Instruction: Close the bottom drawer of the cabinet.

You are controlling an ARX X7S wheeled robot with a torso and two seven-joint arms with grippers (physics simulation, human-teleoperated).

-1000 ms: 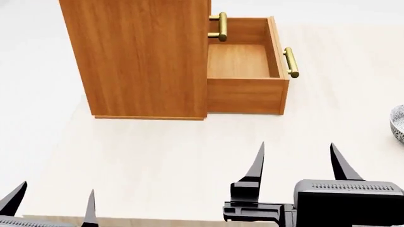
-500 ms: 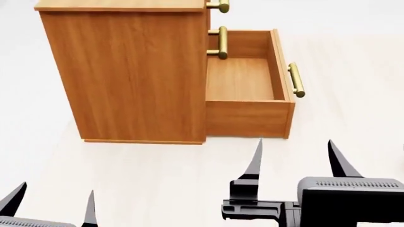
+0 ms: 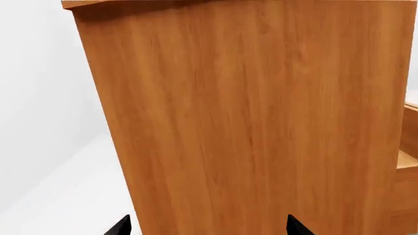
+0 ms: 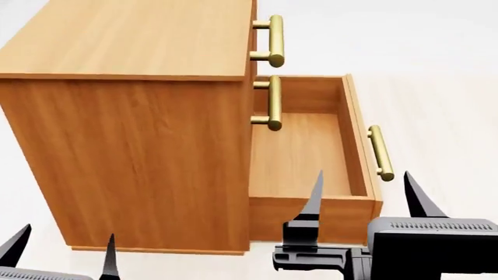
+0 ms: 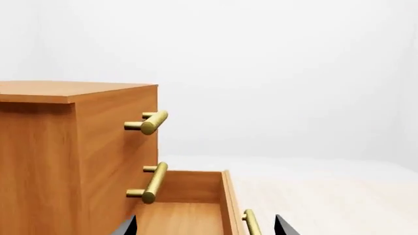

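The cabinet (image 4: pixel 132 134) looms nearer than before. Three brass handles (image 4: pixel 276 41) show; the bottom drawer (image 4: pixel 311 169) stands pulled out. Both grippers — left (image 4: pixel 62 251), right (image 4: pixel 362 195) — spread apart, empty.

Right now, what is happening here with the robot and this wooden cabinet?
A two-armed robot faces the side of an orange-brown cabinet. The bottom drawer stands pulled out to the right and looks empty; the two drawers above it are shut. Nothing is being held. The right gripper is open, just in front of the open drawer's near side and not touching it. The left gripper is open too, low before the cabinet's side. The closing push has not begun.
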